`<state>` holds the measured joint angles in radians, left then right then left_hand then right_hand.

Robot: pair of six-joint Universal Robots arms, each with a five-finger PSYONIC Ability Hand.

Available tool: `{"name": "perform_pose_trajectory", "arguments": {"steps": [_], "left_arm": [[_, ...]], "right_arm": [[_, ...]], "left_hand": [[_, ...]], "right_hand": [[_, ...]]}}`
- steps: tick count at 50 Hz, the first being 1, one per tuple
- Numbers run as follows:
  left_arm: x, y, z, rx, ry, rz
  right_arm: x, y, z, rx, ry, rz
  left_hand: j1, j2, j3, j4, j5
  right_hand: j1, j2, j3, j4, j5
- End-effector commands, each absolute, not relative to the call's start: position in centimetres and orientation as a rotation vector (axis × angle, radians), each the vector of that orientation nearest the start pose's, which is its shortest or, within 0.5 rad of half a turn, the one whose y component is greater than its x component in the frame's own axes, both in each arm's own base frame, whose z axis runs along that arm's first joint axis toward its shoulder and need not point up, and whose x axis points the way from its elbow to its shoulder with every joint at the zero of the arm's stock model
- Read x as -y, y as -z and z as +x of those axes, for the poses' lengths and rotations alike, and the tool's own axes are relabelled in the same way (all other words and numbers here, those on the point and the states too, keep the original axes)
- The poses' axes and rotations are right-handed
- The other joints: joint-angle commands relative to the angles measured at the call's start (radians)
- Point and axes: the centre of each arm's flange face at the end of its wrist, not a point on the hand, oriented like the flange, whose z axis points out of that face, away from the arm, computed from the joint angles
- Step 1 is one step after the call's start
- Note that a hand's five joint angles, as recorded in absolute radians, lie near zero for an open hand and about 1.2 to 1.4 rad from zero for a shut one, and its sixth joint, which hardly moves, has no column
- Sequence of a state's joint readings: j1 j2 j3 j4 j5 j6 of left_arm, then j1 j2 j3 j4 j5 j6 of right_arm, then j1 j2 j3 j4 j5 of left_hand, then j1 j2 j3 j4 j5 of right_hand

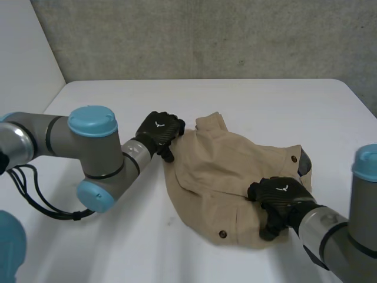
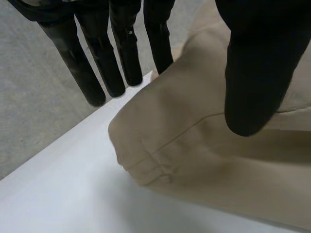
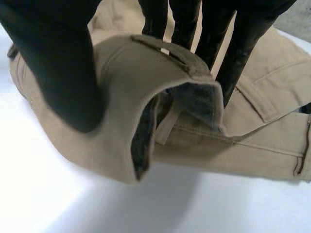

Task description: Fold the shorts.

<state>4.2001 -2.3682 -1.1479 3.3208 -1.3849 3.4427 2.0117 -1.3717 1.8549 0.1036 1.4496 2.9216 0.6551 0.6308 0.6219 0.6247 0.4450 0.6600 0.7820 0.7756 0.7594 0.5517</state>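
Note:
Tan shorts (image 1: 227,171) lie crumpled in the middle of the white table (image 1: 253,97), with button flaps showing. My left hand (image 1: 160,132) is at their far left corner. In the left wrist view its fingers (image 2: 97,73) hang fairly straight just past the cloth's hem (image 2: 194,155), and its thumb (image 2: 255,73) hovers over the cloth, apart from the fingers. My right hand (image 1: 281,197) is on the near right part. In the right wrist view its thumb (image 3: 63,63) and fingers (image 3: 214,39) pinch a raised fold of the shorts (image 3: 131,92), and the dark lining shows inside.
A grey wall (image 1: 206,35) runs behind the table's far edge. Bare white tabletop lies around the shorts on every side. My left arm (image 1: 88,147) reaches in low across the table's left part.

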Motion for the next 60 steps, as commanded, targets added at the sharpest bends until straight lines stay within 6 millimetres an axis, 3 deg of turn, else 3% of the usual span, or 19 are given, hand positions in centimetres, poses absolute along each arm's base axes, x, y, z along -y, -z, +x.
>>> {"name": "perform_pose_trajectory", "arguments": {"steps": [1,4,8,9,13,16,17,19,21,25,28,32,40,42,44,47,51,57,60], "left_arm": [[33.3,-14.5,-34.8,-2.305,2.158,1.103],[34.1,-15.5,-34.6,-2.262,2.179,1.037],[34.8,-18.1,-34.6,-2.142,2.225,0.986],[34.9,-19.0,-34.5,-2.109,2.24,0.971],[35.1,-27.6,-32.9,-1.887,2.435,0.791],[35.1,-32.6,-31.7,-1.743,2.572,0.664],[34.8,-35.5,-30.9,-1.653,2.667,0.58],[34.4,-38.0,-30.1,-1.581,2.753,0.501],[33.3,-40.9,-29.0,-1.511,2.855,0.402],[31.6,-42.5,-27.5,-1.523,2.895,0.336],[30.8,-41.6,-27.0,-1.589,2.852,0.36],[29.4,-38.3,-26.5,-1.765,2.725,0.435],[26.0,-25.2,-25.7,-2.266,2.246,0.68],[25.4,-23.7,-25.5,-2.317,2.185,0.707],[24.8,-21.3,-25.2,-2.39,2.08,0.742],[24.5,-19.6,-25.1,-2.435,2.0,0.774],[24.4,-19.0,-24.8,-2.453,1.956,0.781],[24.0,-20.3,-24.6,-2.447,1.951,0.787],[23.6,-21.3,-24.2,-2.44,1.963,0.78]], "right_arm": [[19.8,-18.5,25.3,-2.353,1.494,-1.045],[20.5,-19.9,25.8,-2.293,1.59,-1.122],[21.8,-24.1,26.5,-2.148,1.827,-1.194],[22.5,-26.3,26.7,-2.069,1.96,-1.188],[25.3,-32.3,27.3,-1.821,2.355,-1.066],[27.1,-37.5,27.7,-1.532,2.667,-0.913],[27.4,-38.8,27.7,-1.456,2.738,-0.872],[27.8,-41.7,27.8,-1.249,2.899,-0.773],[27.7,-43.0,28.0,-1.137,2.967,-0.729],[27.9,-42.8,28.2,-1.115,2.98,-0.733],[28.3,-40.6,28.0,-1.234,2.921,-0.792],[27.9,-36.2,28.0,-1.457,2.754,-0.923],[24.4,-25.1,27.5,-1.852,2.202,-1.262],[23.3,-21.6,27.2,-1.951,2.019,-1.337],[22.8,-20.0,26.9,-2.006,1.929,-1.359],[22.1,-18.7,26.6,-2.066,1.841,-1.362],[21.6,-18.2,26.4,-2.09,1.791,-1.334],[21.9,-18.4,25.7,-2.179,1.695,-1.233],[22.5,-19.0,24.8,-2.248,1.637,-1.165]], "left_hand": [[0.741,0.765,0.774,0.771,0.776],[0.741,0.765,0.774,0.772,0.777],[0.741,0.765,0.774,0.772,0.777],[0.741,0.765,0.774,0.772,0.777],[0.741,0.765,0.774,0.772,0.777],[0.741,0.765,0.774,0.772,0.777],[0.741,0.765,0.774,0.772,0.777],[0.741,0.765,0.774,0.772,0.777],[0.741,0.765,0.774,0.772,0.777],[0.741,0.765,0.774,0.772,0.777],[0.741,0.765,0.774,0.772,0.777],[0.741,0.765,0.774,0.772,0.777],[0.741,0.765,0.774,0.772,0.777],[0.741,0.765,0.774,0.772,0.777],[0.741,0.765,0.774,0.772,0.777],[0.727,0.751,0.76,0.757,0.763],[0.507,0.532,0.54,0.538,0.543],[-0.044,-0.02,-0.011,-0.014,-0.009],[-0.168,-0.144,-0.135,-0.138,-0.133]], "right_hand": [[0.736,0.614,0.621,0.637,0.67],[0.736,0.614,0.621,0.637,0.67],[0.736,0.614,0.621,0.637,0.67],[0.736,0.614,0.621,0.637,0.67],[0.736,0.614,0.621,0.637,0.67],[0.736,0.614,0.621,0.637,0.67],[0.736,0.614,0.621,0.637,0.67],[0.736,0.614,0.621,0.637,0.67],[0.736,0.614,0.621,0.637,0.67],[0.736,0.614,0.621,0.637,0.67],[0.736,0.614,0.621,0.637,0.67],[0.736,0.614,0.621,0.637,0.67],[0.736,0.614,0.621,0.637,0.67],[0.736,0.614,0.621,0.637,0.67],[0.736,0.614,0.621,0.637,0.67],[0.711,0.589,0.596,0.612,0.645],[0.412,0.29,0.296,0.313,0.346],[-0.291,-0.413,-0.407,-0.39,-0.357],[-0.443,-0.565,-0.558,-0.542,-0.509]]}}
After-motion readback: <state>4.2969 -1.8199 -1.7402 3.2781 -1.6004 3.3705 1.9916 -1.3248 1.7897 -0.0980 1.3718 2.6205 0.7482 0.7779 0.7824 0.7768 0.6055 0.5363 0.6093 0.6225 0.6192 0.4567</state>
